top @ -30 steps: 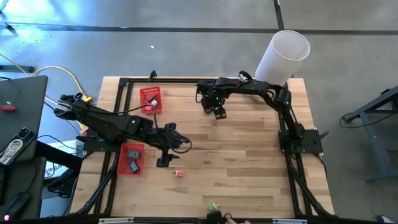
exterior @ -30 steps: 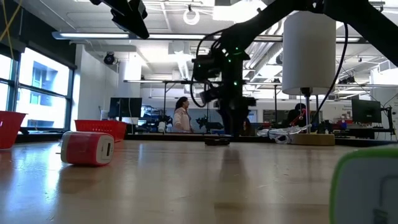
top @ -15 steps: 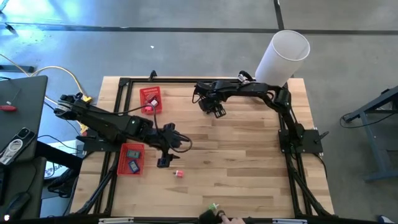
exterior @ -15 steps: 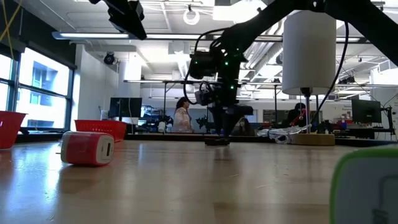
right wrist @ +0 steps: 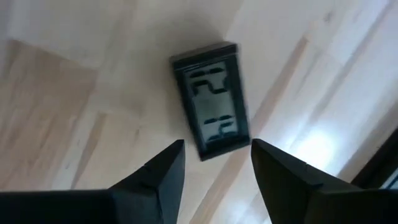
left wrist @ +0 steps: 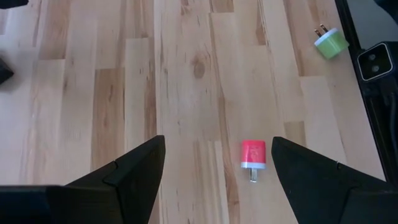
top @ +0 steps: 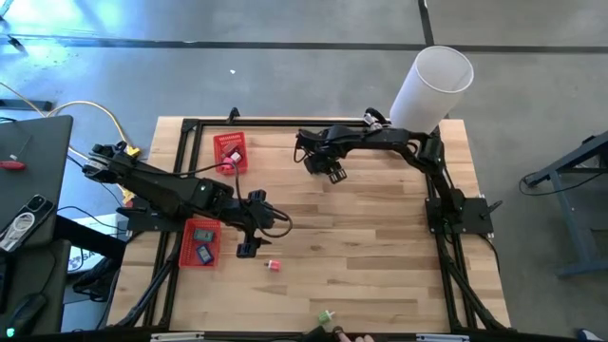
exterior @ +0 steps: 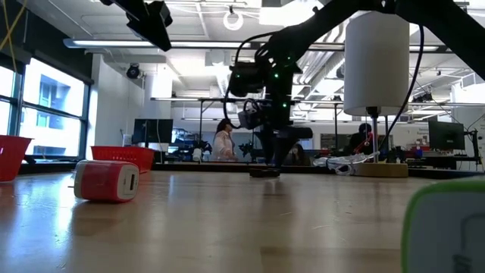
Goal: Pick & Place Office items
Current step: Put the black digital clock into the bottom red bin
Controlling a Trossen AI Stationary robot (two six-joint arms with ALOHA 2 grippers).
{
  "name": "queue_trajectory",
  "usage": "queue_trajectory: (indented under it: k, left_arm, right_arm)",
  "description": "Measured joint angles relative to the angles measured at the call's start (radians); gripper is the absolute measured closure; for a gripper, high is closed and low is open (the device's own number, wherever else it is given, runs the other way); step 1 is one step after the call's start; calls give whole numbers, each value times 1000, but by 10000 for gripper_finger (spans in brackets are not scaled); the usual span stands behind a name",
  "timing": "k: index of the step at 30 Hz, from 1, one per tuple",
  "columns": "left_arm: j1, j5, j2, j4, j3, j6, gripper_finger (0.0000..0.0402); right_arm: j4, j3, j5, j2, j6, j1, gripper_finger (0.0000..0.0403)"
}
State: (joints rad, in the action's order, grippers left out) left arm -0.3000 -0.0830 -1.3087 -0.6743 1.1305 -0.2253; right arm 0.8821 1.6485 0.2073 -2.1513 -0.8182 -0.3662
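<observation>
A flat black item with a grey display lies face up on the wood at the table's far middle, also seen as a dark slab. My right gripper hangs open just above it, pointing steeply down, one finger past each long side of its near end. A red-and-white plug lies on its side near the table's front. A green plug lies at the front edge. My left gripper hovers open, high above the table to the left of the red plug.
One red mesh basket with small teal and blue pieces stands at the left, beside my left arm. A second red mesh basket stands at the far left. A big white cylinder stands at the far right corner. Bare wood lies between the arms.
My right gripper has rolled about its own pointing line over the black item, staying nearly in place above it. The black item, both plugs and my left arm have kept still.
</observation>
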Motion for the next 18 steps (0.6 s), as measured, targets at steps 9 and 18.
queue_trajectory:
  k: [9,18]
  left_arm:
    - [0,0,0,0,0,-8,114]
    - [0,0,0,0,0,-7,114]
  right_arm:
    - [21,0,125,0,2,22,230]
    - [41,0,-5,0,0,19,179]
